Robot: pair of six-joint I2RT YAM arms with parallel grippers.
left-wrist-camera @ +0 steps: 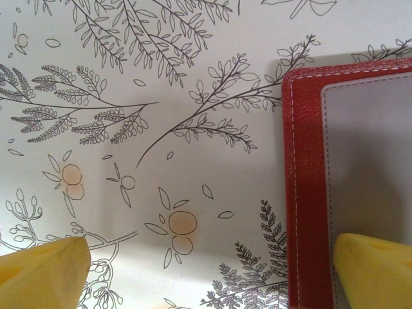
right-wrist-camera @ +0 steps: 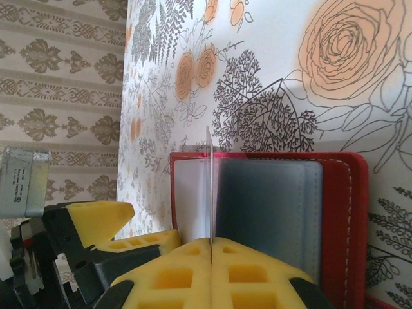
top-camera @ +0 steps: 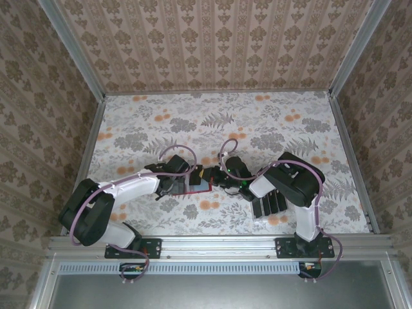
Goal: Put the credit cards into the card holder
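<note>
Floral-printed table lies under both arms. Right pincer is pressed tight on a thin card, seen edge-on and standing straight out from its tips. Just beyond those tips lies the holder, open: red stitched border, a grey pocket on one side of the card and a pale one on the other. Left pincer gapes wide and holds nothing, with one finger over the holder's pale panel.

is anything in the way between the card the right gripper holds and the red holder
Nothing visible does. The card, pinched edge-on in the shut right gripper, stands directly over the inside of the open card holder, with no object between them.
</note>
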